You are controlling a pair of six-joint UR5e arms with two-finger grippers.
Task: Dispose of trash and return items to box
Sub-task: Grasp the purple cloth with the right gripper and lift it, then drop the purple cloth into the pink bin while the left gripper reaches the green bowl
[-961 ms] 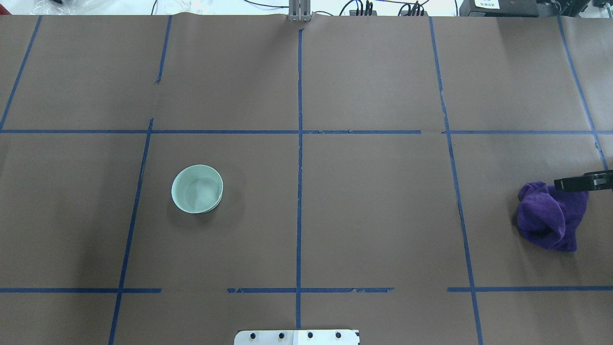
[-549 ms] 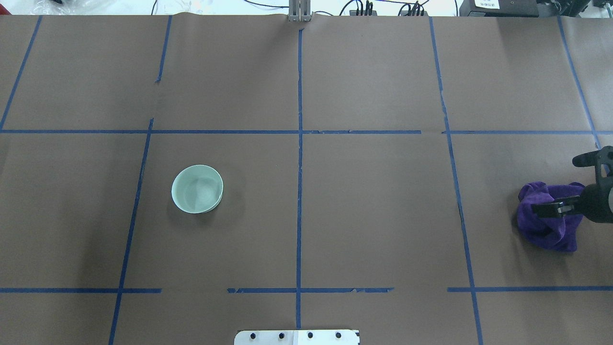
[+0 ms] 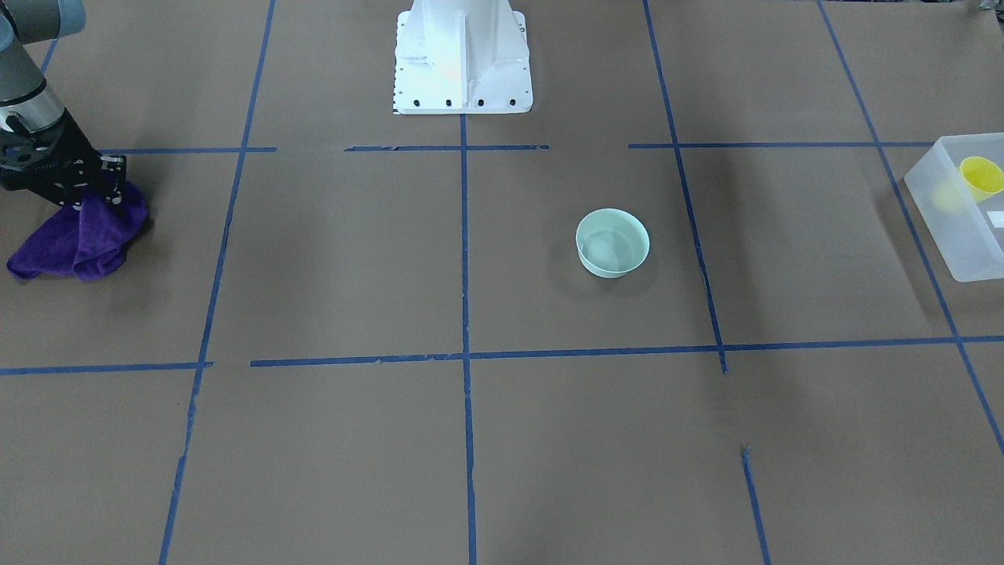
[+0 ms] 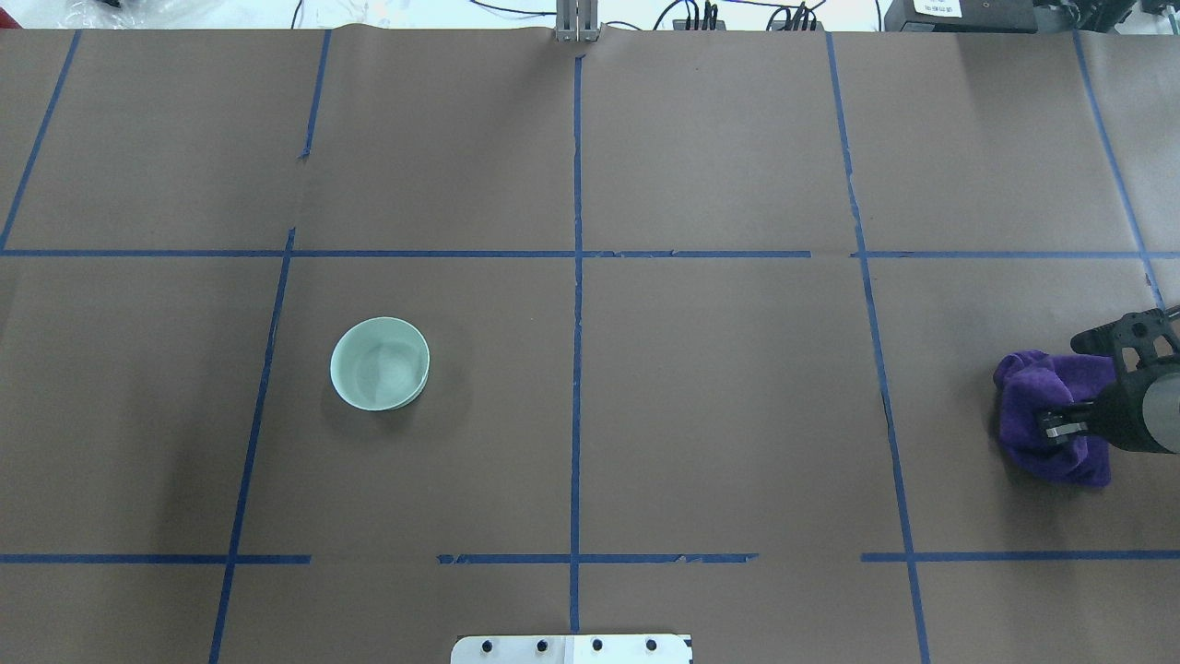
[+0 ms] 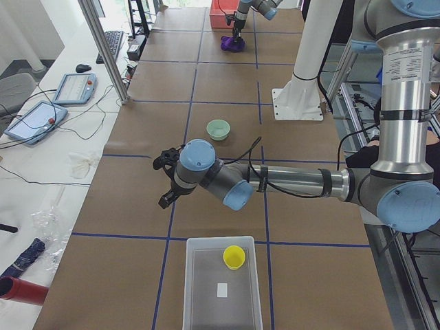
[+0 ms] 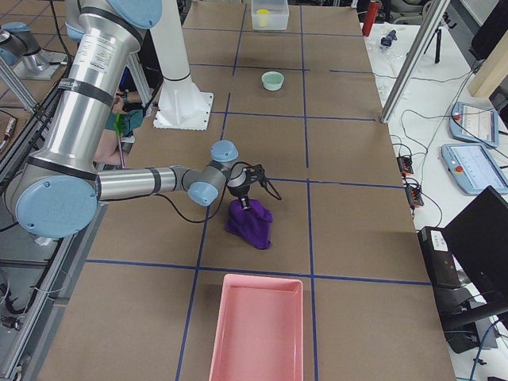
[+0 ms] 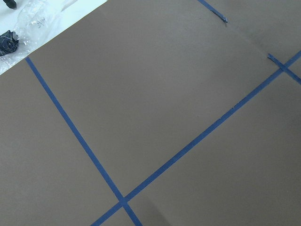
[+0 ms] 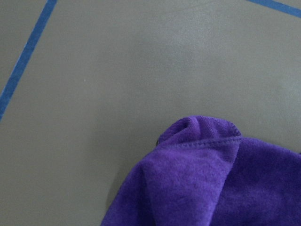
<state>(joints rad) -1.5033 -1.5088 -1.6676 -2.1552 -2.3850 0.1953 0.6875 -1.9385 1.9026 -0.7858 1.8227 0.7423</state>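
The brown paper-covered desk, gridded with blue tape, carries everything. At its end on the robot's left stands the rectangular translucent frosted-white plastic box. At the opposite end lies a shallow pink plastic tray, which looks like the place for trash.

Just short of that tray is a crumpled purple cloth. The round pale mint-green plastic bowl sits upright on the desk, well apart from the box. The small yellow plastic tumbler cup is already inside the box.

The right gripper is down on the cloth's top with its jaws nearly shut, closing on the fabric. The left gripper hovers between bowl and box; it is wide open.

If the jaws close on a thin fold only, the soft cloth could slip free on lifting, or drape over the tray's rim. The bowl's wide, smooth wall could tilt or skid under a rim pinch.
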